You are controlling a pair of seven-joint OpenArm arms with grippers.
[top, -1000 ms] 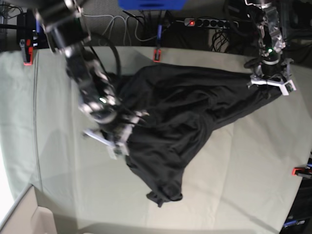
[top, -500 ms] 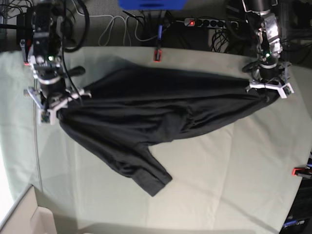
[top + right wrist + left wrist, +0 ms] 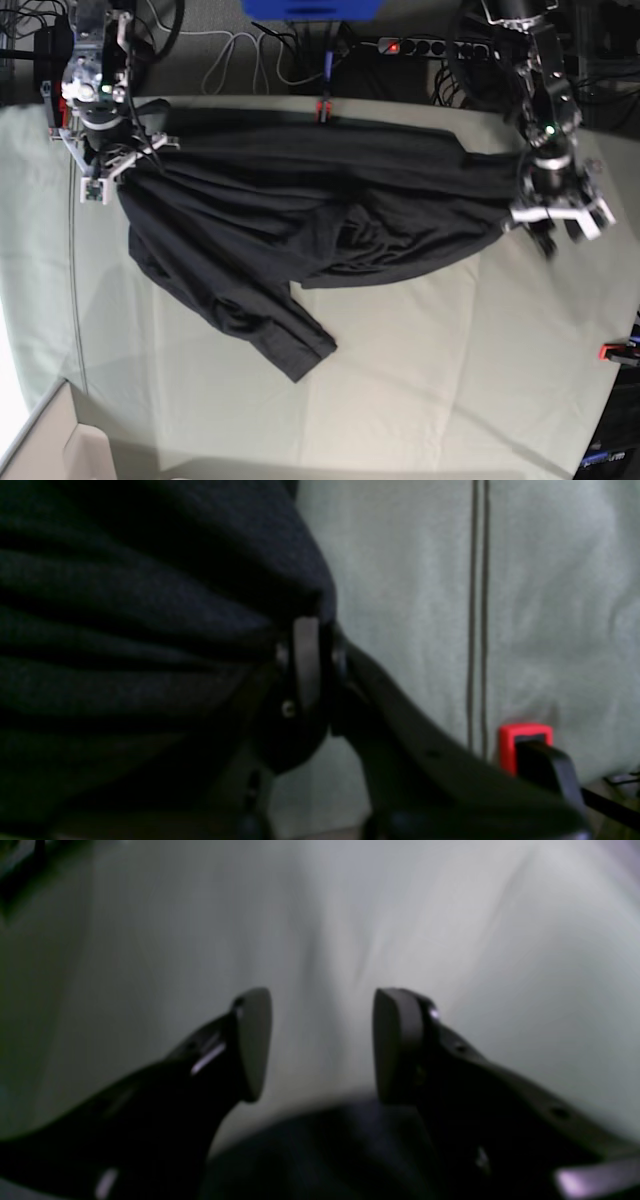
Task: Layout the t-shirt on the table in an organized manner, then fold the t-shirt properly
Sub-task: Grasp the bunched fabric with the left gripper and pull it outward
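We see the t-shirt [image 3: 300, 240] stretched across the desk [image 3: 450, 380], bunched and limp. Our right gripper [image 3: 105, 165] pinches one end; our left gripper [image 3: 322, 1045] gapes empty. Soft, light cloth, best held at hems or shoulders.

Black multi-socket power strip [image 3: 432, 46] with lit red switch, rear floor. White and grey cables [image 3: 250, 52], looped, rear floor. Blue flat-fronted box [image 3: 312, 8], top edge. Pale cardboard box [image 3: 45, 445], open, lower left corner. Dark shelving [image 3: 612, 440], lower right.
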